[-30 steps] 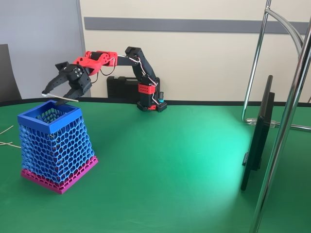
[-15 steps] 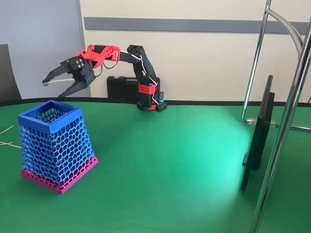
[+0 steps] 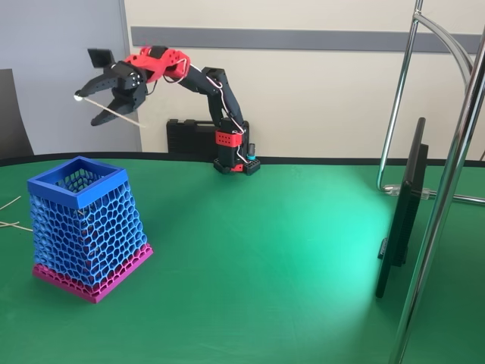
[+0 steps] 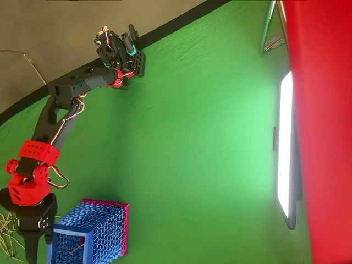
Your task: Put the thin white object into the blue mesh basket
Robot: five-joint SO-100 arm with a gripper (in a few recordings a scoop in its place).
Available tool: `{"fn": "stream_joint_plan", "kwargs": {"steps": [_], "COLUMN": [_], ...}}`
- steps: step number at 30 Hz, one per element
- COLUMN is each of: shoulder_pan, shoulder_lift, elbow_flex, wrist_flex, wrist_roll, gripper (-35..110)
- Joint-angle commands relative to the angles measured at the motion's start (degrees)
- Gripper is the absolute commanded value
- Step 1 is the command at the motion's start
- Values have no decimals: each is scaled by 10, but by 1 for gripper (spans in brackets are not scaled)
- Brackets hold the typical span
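Observation:
My black-fingered gripper on the red arm hangs high above and behind the blue mesh basket, well clear of its rim. Its jaws stand apart. The thin white object lies slanted across both fingers, with its small round end at the upper fingertip and its tail sticking out to the right. In the overhead view the gripper is beside the basket. A pale line shows over the basket's opening there, and I cannot tell whether it is the strand's tail.
Several plain pale strands lie on the green table left of the basket. A black case sits behind the arm's base. A dark monitor and chrome stand poles stand at the right.
The gripper has risen from just above the basket's rim to well above it, taking the white strand along. The strand now slants down to the right.

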Motion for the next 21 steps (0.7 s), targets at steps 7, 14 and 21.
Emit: {"fn": "stream_joint_plan", "kwargs": {"steps": [7, 14, 21], "shoulder_pan": [40, 33, 35], "shoulder_lift": [7, -30, -82], "elbow_flex": [-47, -102, -174], "wrist_flex": [85, 85, 74], "wrist_roll": [-203, -292, -354], "gripper": [38, 37, 37]}}
